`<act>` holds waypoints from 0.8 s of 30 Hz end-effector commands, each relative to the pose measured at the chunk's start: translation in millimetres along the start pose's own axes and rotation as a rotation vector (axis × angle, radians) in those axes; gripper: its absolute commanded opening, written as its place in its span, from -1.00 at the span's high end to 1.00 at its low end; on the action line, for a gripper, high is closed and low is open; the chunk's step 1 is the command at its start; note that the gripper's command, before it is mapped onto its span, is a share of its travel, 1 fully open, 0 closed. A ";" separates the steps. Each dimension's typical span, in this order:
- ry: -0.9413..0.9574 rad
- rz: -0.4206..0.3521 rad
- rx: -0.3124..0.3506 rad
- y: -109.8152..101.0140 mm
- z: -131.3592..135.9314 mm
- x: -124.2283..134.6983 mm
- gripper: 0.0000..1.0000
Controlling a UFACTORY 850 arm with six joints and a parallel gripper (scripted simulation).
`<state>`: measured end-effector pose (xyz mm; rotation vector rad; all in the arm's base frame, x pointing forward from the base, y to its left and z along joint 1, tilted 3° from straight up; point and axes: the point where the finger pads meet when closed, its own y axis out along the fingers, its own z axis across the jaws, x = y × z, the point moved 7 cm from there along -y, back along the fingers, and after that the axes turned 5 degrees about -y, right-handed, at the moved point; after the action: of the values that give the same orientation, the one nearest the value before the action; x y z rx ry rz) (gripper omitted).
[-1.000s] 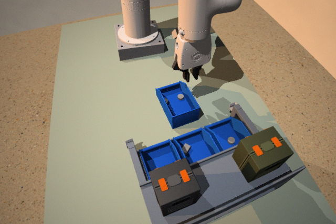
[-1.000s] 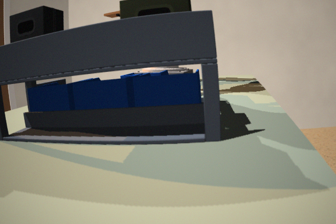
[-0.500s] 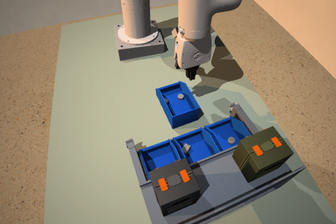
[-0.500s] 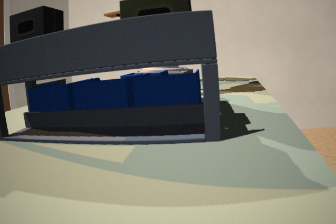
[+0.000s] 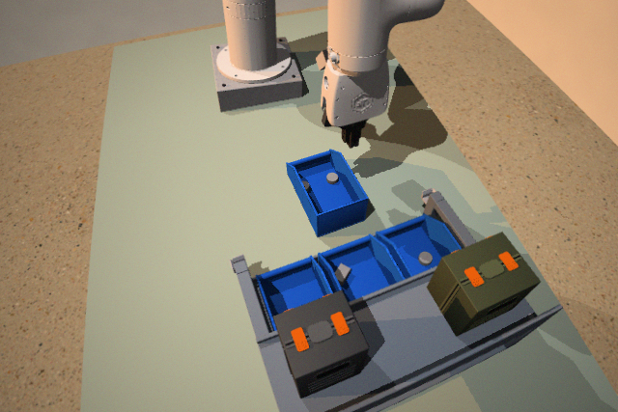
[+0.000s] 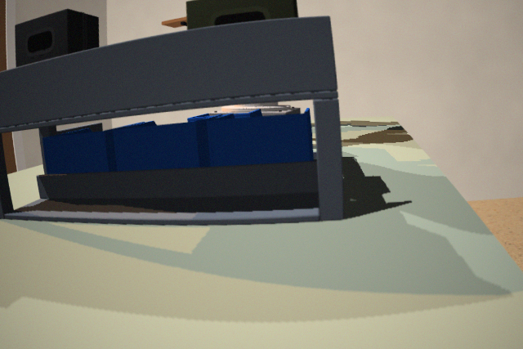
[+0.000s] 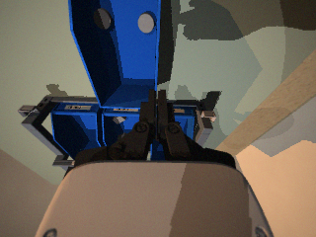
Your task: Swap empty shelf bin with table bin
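My gripper is shut on nothing. It hangs above the table, just beyond the table bin's far end in the top view. The blue table bin stands upright with two round grey parts inside. The empty blue bin sits in the left place on the grey shelf. The middle bin holds an angular grey part. The right bin holds a round one. The boxes partly hide the shelf bins' rear ends in the top view.
A dark box stands on the shelf's upper board, over the left bin's rear. A green box stands on that board, over the right bin's rear. An upright post borders the row on the right.
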<state>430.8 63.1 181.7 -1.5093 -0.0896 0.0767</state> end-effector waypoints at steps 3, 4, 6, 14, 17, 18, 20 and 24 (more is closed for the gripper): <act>-0.002 -0.002 0.000 -0.6 -0.1 0.9 1.00; -0.006 -0.002 0.000 -0.5 -0.5 1.3 1.00; -0.024 -0.002 0.000 -0.3 -2.1 3.1 1.00; -0.241 -0.002 0.000 2.1 -23.1 25.0 1.00; -0.349 -0.002 0.001 3.4 -34.2 35.3 1.00; -0.409 -0.002 0.001 4.3 -40.7 40.8 1.00; -0.528 -0.002 0.000 6.2 -55.0 52.4 1.00; -0.691 -0.002 -0.007 9.6 -79.3 69.7 1.00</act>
<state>481.4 21.0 174.3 -1.5157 -0.4582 0.4248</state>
